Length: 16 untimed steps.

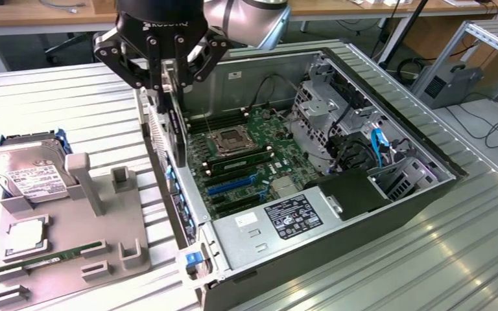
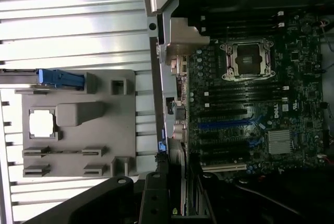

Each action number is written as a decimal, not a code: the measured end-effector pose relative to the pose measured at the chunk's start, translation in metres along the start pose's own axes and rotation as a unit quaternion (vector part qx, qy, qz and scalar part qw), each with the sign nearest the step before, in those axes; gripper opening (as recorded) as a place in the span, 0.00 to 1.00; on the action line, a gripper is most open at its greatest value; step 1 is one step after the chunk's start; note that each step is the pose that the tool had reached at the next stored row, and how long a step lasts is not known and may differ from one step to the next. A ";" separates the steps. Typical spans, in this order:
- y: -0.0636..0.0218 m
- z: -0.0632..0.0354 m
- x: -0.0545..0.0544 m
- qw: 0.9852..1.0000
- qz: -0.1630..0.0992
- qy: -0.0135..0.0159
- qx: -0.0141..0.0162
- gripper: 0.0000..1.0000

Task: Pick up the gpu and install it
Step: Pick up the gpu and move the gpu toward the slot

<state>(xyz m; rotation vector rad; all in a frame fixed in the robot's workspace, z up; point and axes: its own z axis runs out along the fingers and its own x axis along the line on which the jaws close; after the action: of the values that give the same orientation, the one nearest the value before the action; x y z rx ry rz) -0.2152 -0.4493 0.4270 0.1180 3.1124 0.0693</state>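
As the fingers (image 1: pixel 145 76) clamp the gpu (image 1: pixel 178 136) from above, it hangs edge-on, long axis downward, near the open case's (image 1: pixel 258 71) blue slots (image 1: pixel 231 184).

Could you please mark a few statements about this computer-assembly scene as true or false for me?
1. The gripper holds the gpu on edge over the open computer case. True.
2. The gpu sits in a blue slot on the motherboard. False: it hangs from the gripper by the case wall beside the gray fixture.
3. A hard drive stands in the gray fixture. True.
4. The gripper carries a green RAM stick. False: the RAM stick lies in the fixture.
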 end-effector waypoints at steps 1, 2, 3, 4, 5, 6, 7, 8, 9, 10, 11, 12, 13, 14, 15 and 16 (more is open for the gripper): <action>0.0001 0.0000 -0.001 1.000 0.000 0.000 0.000 0.26; 0.0001 0.0000 -0.001 1.000 0.000 0.000 0.000 0.26; 0.0002 0.0001 -0.002 1.000 0.000 0.000 0.000 0.26; 0.0002 0.0001 -0.003 1.000 0.000 0.000 0.000 0.26; 0.0003 0.0001 -0.004 1.000 0.000 0.000 0.000 0.26; 0.0004 0.0002 -0.005 1.000 0.000 0.000 0.000 0.26; 0.0004 0.0002 -0.006 1.000 0.000 0.000 0.000 0.26; 0.0005 0.0003 -0.007 1.000 0.000 0.000 0.000 0.26; 0.0006 0.0003 -0.008 1.000 0.000 0.000 0.000 0.26; 0.0006 0.0003 -0.009 1.000 0.000 0.000 0.000 0.26; 0.0007 0.0004 -0.009 1.000 0.000 0.000 0.000 0.26; 0.0008 0.0004 -0.010 1.000 0.000 0.000 0.000 0.26; 0.0009 0.0004 -0.011 1.000 0.000 0.000 0.000 0.26; 0.0009 0.0005 -0.012 1.000 0.000 0.000 0.000 0.26; 0.0010 0.0005 -0.013 1.000 0.000 0.000 0.000 0.26; 0.0011 0.0005 -0.014 1.000 0.000 0.000 0.000 0.26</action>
<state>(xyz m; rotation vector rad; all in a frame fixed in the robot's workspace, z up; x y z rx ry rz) -0.2010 -0.4493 0.4269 0.1180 3.1125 0.0691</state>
